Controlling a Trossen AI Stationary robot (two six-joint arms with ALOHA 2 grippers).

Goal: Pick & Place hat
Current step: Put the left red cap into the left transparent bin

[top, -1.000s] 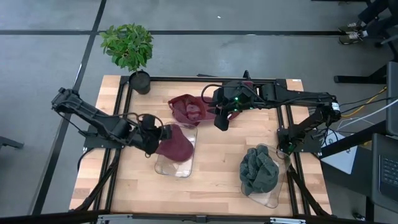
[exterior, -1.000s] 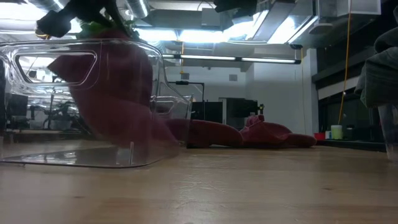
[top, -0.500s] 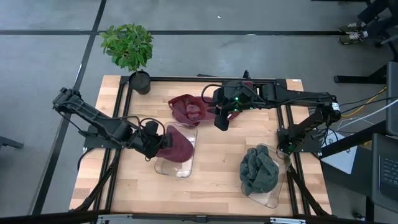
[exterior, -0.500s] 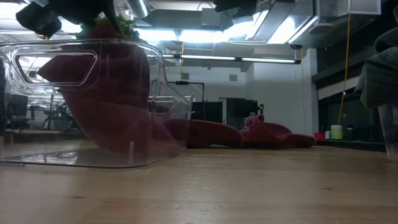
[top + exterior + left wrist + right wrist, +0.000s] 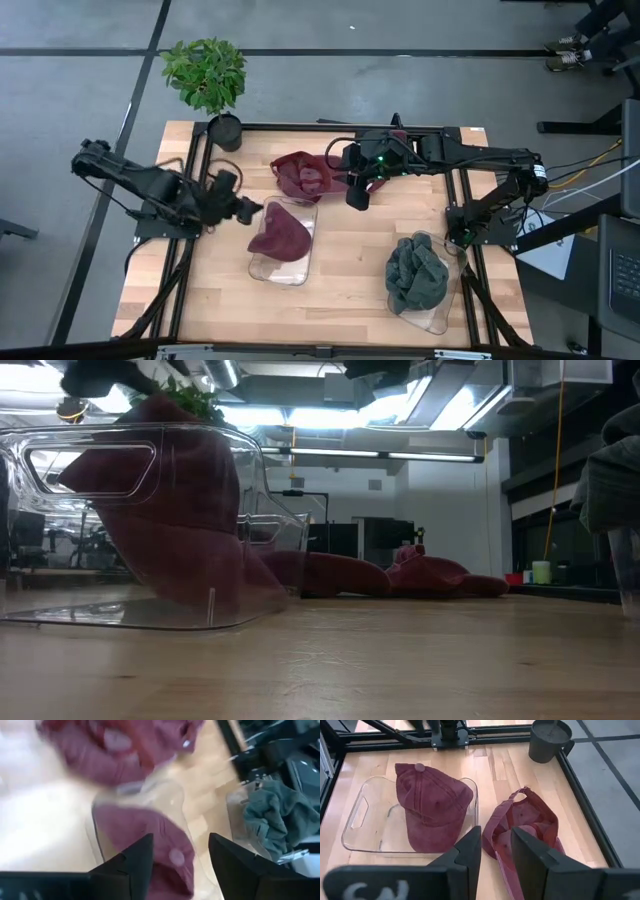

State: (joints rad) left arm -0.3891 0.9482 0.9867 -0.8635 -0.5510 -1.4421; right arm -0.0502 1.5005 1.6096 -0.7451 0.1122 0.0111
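Risk lies with the maroon cloth cap (image 5: 280, 233) in the clear plastic bin (image 5: 299, 273): it leans on the wall, peak above the rim, and could tip out. Left gripper (image 5: 249, 208), released, hangs beside it. Right gripper (image 5: 356, 197), parted and empty, hovers by another maroon cap (image 5: 304, 174). No readable writing.

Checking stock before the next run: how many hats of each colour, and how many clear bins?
Dark red hats: 3, one in the bin, two on the table
Grey-green hats: 1
Clear bins: 2
Total: 6
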